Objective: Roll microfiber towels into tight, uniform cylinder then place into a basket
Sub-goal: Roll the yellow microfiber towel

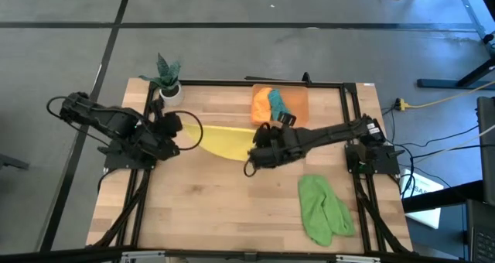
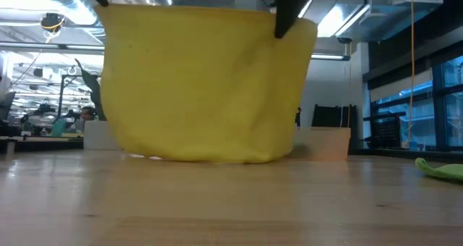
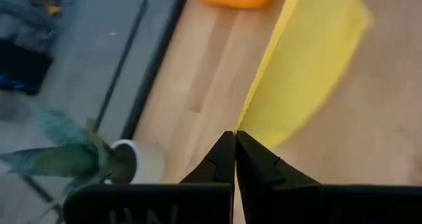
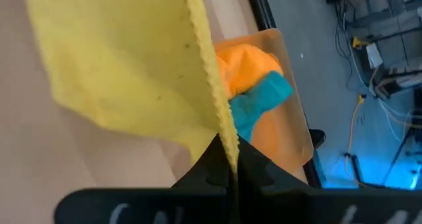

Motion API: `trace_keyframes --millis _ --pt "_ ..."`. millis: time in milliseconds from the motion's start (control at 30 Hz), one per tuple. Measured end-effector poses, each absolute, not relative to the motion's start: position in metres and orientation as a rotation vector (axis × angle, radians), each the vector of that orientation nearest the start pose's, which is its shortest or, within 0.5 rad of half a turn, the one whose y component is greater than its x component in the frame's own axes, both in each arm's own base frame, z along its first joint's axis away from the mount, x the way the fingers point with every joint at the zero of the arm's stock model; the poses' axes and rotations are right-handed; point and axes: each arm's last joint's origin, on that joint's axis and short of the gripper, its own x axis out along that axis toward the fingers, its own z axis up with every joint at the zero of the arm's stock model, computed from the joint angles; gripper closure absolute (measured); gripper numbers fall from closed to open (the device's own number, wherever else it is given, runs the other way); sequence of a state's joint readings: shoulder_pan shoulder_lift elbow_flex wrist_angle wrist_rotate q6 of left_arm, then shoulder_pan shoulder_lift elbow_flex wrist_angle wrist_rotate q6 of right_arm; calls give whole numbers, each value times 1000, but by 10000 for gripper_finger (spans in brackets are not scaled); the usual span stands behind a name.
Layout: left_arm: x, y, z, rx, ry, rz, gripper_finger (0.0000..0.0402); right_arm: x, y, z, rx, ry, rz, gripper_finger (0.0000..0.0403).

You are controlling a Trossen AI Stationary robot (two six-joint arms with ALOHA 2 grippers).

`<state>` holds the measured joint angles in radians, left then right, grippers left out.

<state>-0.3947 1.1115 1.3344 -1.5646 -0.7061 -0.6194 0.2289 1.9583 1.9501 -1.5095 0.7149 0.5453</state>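
Note:
A yellow towel (image 1: 224, 141) hangs spread between my two grippers over the middle of the table. In the low view it shows as a broad yellow sheet (image 2: 202, 79) whose lower edge (image 2: 210, 158) reaches down to the table top. My left gripper (image 1: 184, 130) is shut on its left upper corner and my right gripper (image 1: 259, 143) on its right upper corner. The orange basket (image 1: 298, 108) at the far edge holds an orange towel (image 1: 261, 104) and a teal towel (image 1: 276, 102). A light green towel (image 1: 325, 209) lies crumpled at the near right. My left gripper pinches the towel's upper edge at its left corner (image 3: 249, 118) between its two fingers, slanting down from the table's left. The cloth hangs below the fingers. My right gripper pinches the zigzag upper edge at the right corner (image 4: 223, 128) between its two fingers (image 2: 289, 14), slanting down from the right. The upper edge runs nearly straight between both holds.
A white pot with a green plant (image 1: 168, 83) stands at the far left corner, close behind my left gripper. A black frame (image 1: 340, 83) runs round the table. Bare wood (image 1: 224, 209) lies in front of the hanging towel.

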Motion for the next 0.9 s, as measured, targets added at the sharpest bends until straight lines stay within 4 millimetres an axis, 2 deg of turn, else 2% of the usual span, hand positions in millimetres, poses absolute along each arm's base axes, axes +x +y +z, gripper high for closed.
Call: trace_keyframes --millis 267,500,567,667,900 --pt "157 -25 368 293 944 693 401 374 31 321 -308 1136 -812 400" --pt "161 -17 396 279 844 691 401 376 22 350 -285 1036 -839 400" --pt "160 -17 400 256 837 668 401 376 29 357 -279 1008 -824 400" --pt "159 -23 396 217 888 559 401 374 46 357 -277 1012 -761 400" --pt "161 -42 363 119 1020 419 401 364 95 334 -231 1070 -642 400"
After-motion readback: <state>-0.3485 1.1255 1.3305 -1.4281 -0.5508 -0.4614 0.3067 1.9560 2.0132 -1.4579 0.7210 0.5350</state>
